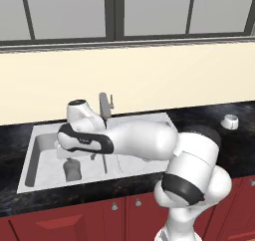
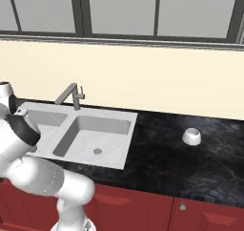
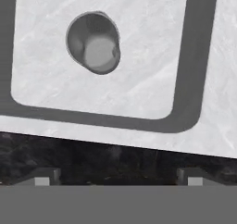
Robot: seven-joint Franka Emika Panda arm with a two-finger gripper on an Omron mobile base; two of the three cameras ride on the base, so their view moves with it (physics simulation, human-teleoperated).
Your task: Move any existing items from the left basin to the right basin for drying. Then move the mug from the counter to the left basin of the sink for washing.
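My hand (image 3: 118,179), jaws spread wide and holding nothing, hangs above the sink's front rim, with the upright dark grey cylindrical cup (image 3: 94,42) ahead, off to one side in the pale grey left basin (image 3: 148,56).

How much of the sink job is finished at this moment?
Nothing is finished. The dark grey cup stands in the left basin, and the open gripper hangs above it, holding nothing. Left: carry it to the right basin, then bring the mug from the counter.

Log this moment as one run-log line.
tool: open, above left basin | cup: upright in left basin, untouched | mug: on counter
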